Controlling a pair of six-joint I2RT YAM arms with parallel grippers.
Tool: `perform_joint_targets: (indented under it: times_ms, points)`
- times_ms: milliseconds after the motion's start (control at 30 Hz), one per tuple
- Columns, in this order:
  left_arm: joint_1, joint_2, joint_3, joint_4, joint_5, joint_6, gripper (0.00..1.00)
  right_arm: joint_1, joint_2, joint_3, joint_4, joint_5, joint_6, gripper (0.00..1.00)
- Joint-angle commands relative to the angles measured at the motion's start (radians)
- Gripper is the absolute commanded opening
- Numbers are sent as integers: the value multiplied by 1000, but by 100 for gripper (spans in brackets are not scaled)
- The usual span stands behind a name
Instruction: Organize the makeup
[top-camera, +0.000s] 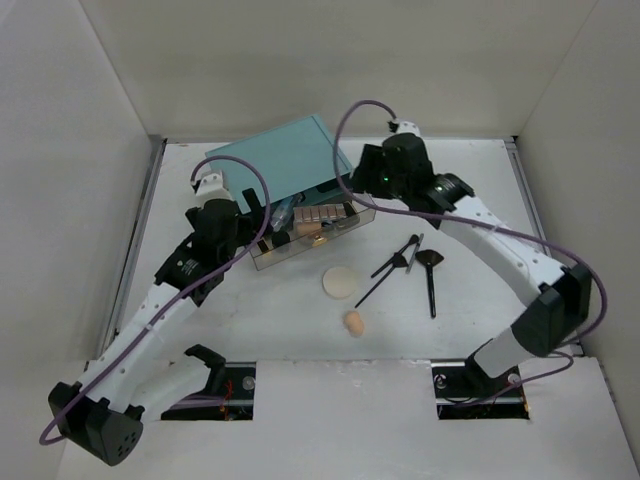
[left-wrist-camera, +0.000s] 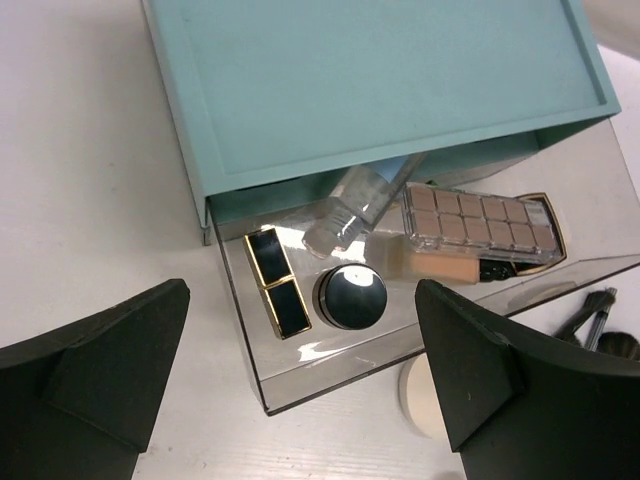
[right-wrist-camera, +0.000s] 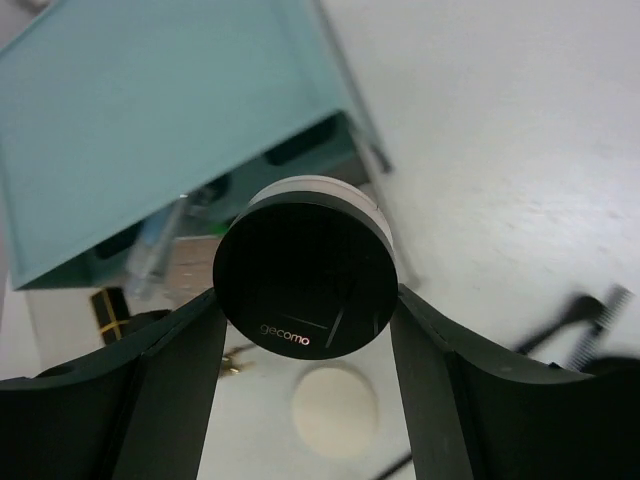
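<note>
Our right gripper (right-wrist-camera: 305, 312) is grasping the round black compact (right-wrist-camera: 300, 262) at the centre of the frame, by the teal box (right-wrist-camera: 150, 110). We should lower it slowly into the clear drawer (left-wrist-camera: 300, 385) before releasing. Our left gripper (left-wrist-camera: 300, 300) stands released above it.

Left arm (top-camera: 150, 318) and right arm (top-camera: 500, 246): white links, black joints; purple cable (top-camera: 266, 210) along each; fingers (left-wrist-camera: 95, 375) matte black wedges.

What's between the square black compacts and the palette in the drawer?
A round black compact and the cap end of the clear bottle; left wrist view.
</note>
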Motion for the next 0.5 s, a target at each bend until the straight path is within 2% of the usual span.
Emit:
perform_joint_targets:
  times_ms: [0,133,233,367,400,467]
  points:
    - [20,-50,-11,14,-3,18,100,49,151,118,-2,-37,-89,33]
    - [37,-73,-22,3,3,27,100,69,262,185,-8,-39,-80,33]
    - [39,-74,-19,2,28,41,100,72,314,214,-12,-39,-82,39]
    - [28,-71,-15,29,78,72,100,72,331,223,-11,-25,-88,60]
    - [23,-68,-11,40,98,81,100,72,330,223,-8,-25,-89,73]
    - [10,-60,-5,57,143,99,100,72,321,225,-5,-33,-95,81]
